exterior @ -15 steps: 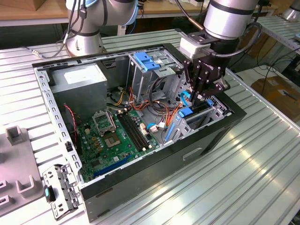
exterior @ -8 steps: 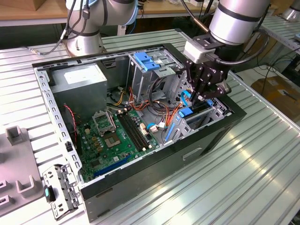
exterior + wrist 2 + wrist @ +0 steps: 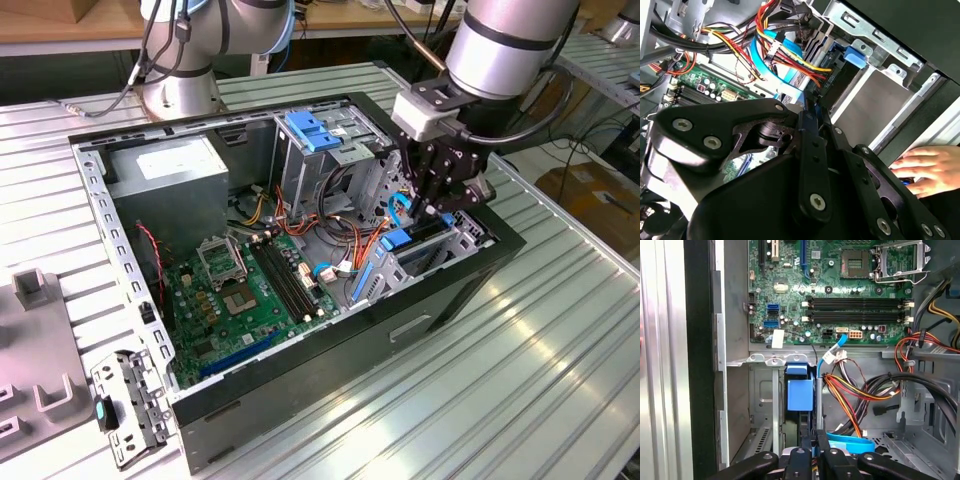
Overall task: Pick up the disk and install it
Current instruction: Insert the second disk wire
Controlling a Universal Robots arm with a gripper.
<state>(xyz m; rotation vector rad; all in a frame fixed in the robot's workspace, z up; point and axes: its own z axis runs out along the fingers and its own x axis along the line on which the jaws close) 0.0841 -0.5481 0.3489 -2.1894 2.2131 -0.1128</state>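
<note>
Black gripper (image 3: 437,205) at top of drive cage

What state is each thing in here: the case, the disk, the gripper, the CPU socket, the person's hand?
computer case: lying on its side, panel off, inside exposed.
disk: standing on edge in the drive cage slot, blue rail end showing.
gripper: at the top of the drive cage, right by the disk's slot.
CPU socket: no cooler on it.
hand: resting flat at the case's edge.
</note>
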